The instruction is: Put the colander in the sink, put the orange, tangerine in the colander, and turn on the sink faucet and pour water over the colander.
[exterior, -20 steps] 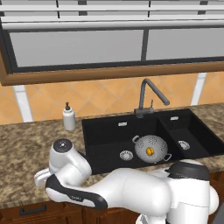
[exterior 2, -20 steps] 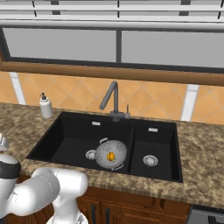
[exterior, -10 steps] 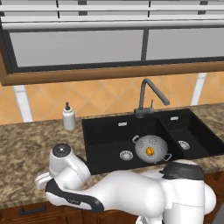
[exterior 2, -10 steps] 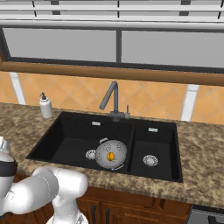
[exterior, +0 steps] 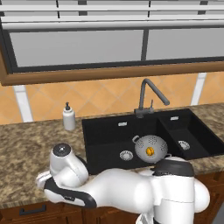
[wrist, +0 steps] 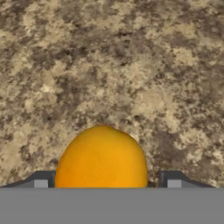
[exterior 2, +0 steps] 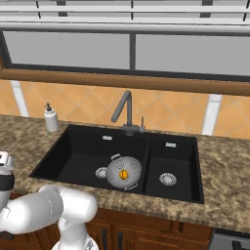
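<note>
The grey colander (exterior: 151,146) (exterior 2: 123,172) sits in the left basin of the black sink (exterior: 105,140) (exterior 2: 78,156), with one orange-coloured fruit (exterior: 149,151) (exterior 2: 123,174) inside it. A second round orange-coloured fruit (wrist: 101,157) rests on the speckled counter; I cannot tell whether it is the orange or the tangerine. My gripper (wrist: 107,181) straddles it, open, with a fingertip (wrist: 41,180) on each side and a small gap to the fruit. The dark sink faucet (exterior: 146,94) (exterior 2: 124,110) stands behind the basins, and no water runs from it.
A white soap pump bottle (exterior: 68,117) (exterior 2: 50,118) stands on the counter left of the sink. The right basin (exterior: 188,135) (exterior 2: 168,168) holds only its drain. My arm folds low over the counter's front edge (exterior: 26,188), left of the sink.
The arm's elbow has shifted only slightly at the counter's front left. The colander and the fruit in it have not moved.
</note>
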Robot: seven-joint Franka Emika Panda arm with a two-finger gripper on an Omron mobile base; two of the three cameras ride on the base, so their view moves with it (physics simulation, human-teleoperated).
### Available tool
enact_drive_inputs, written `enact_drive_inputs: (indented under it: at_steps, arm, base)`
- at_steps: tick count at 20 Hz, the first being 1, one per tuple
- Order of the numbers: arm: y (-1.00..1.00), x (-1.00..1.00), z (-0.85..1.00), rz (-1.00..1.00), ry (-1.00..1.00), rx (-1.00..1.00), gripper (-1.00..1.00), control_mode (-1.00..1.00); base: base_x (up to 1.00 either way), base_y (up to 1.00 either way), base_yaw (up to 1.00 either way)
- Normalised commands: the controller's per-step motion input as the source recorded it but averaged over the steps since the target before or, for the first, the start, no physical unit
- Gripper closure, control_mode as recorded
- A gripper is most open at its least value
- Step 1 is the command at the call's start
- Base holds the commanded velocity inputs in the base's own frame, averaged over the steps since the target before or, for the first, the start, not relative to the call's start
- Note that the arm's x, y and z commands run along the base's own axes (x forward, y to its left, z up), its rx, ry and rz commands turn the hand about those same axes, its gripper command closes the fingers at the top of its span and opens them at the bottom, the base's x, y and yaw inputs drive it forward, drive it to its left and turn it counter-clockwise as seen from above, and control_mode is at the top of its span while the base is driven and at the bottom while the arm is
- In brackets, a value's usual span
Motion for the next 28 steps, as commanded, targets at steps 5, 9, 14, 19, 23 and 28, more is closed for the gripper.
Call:
enact_drive_inputs:
  at_steps: [5, 9, 14, 19, 23, 28]
  arm:
    - [0.0, 0.09, -0.09, 0.0, 0.0, 0.0, 1.0, -1.0]
    - [-0.2, -0.23, 0.25, -0.04, -0.25, 0.0, 1.0, -1.0]
    - [-0.65, -0.08, 0.78, -0.18, -0.6, -0.16, 1.0, -1.0]
    - [-0.86, 0.11, 0.47, -0.21, -0.47, -0.25, 1.0, -1.0]
    - [-0.99, 0.52, 0.24, -0.27, -0.23, -0.23, 1.0, -1.0]
    - [-0.99, 0.77, 0.41, -0.37, -0.03, -0.06, 1.0, -1.0]
  base:
    - [0.0, 0.0, 0.0]
    - [0.0, 0.0, 0.0]
    - [0.0, 0.0, 0.0]
    - [0.0, 0.0, 0.0]
    - [0.0, 0.0, 0.0]
    - [0.0, 0.0, 0.0]
